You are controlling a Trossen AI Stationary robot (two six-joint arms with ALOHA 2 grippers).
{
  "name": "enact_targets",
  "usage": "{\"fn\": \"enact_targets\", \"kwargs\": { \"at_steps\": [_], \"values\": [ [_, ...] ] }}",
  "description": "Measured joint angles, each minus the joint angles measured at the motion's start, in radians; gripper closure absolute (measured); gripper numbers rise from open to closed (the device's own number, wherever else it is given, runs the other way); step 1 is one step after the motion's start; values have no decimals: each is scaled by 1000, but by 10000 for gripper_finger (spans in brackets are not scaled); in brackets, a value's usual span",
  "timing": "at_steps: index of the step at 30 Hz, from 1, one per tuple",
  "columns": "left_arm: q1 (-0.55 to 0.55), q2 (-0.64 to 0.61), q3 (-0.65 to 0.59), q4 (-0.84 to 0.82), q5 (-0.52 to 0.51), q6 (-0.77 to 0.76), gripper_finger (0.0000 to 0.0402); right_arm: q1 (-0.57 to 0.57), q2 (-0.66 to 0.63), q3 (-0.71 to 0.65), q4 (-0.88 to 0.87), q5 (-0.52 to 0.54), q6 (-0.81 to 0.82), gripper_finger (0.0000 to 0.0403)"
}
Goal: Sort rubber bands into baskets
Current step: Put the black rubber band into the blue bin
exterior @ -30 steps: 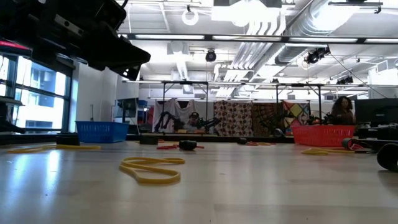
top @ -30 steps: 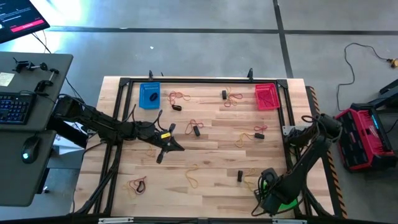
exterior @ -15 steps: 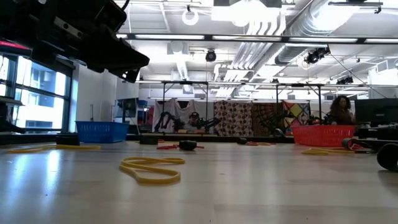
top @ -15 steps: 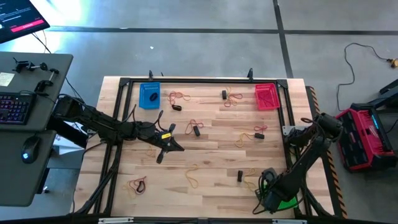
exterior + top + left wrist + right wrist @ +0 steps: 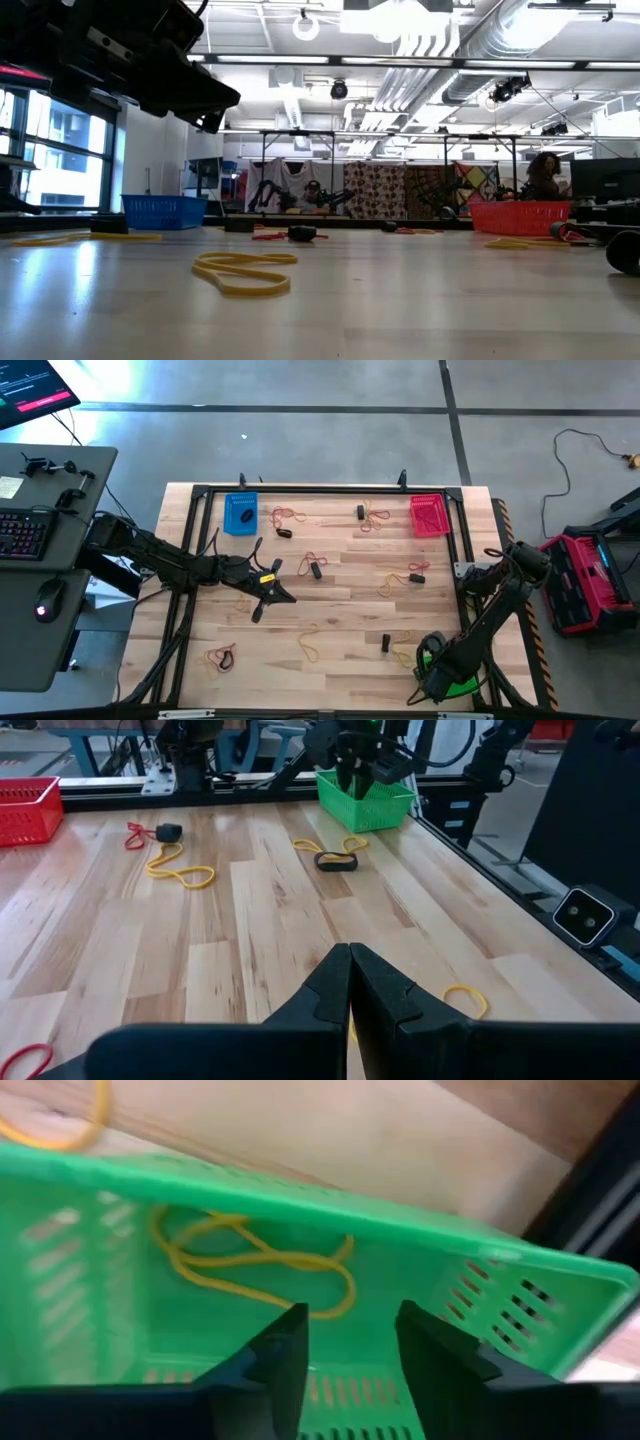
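The green basket (image 5: pixel 462 685) stands at the table's near right corner, with a yellow rubber band (image 5: pixel 250 1265) lying on its floor. My right gripper (image 5: pixel 350 1345) hangs open just above that basket (image 5: pixel 300 1190), pointing down into it, with nothing between its fingers. The blue basket (image 5: pixel 240 515) stands at the far left and the red basket (image 5: pixel 430 515) at the far right. Red, yellow and black rubber bands lie scattered on the wood, one yellow band (image 5: pixel 245 272) near the front. My left gripper (image 5: pixel 350 990) hovers shut over the table's left middle (image 5: pixel 288 598).
A black frame rail (image 5: pixel 330 490) runs round the table. A desk with a keyboard (image 5: pixel 25 530) stands to the left, and a red and black case (image 5: pixel 585 580) lies on the floor to the right. A person (image 5: pixel 548 175) shows in the room beyond the red basket.
My right gripper has tipped a little steeper over the green basket without leaving its place.
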Motion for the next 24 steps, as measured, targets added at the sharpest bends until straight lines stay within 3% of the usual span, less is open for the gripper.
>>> {"fn": "enact_targets", "kwargs": {
  "at_steps": [5,11,15,19,24],
  "values": [
    [0,0,0,0,0,0,402,0,0,20,-29,-41,-47,262],
    [0,0,0,0,0,-3,402,0,0,153,-198,-15,-76,337],
    [0,0,0,-1,0,-3,402,0,0,265,-335,108,-98,393],
    [0,0,-1,-12,0,-3,401,-10,0,333,-390,297,-148,396],
    [0,0,-1,-28,0,-3,402,-59,-20,306,-380,444,-269,402]
  ]
}}
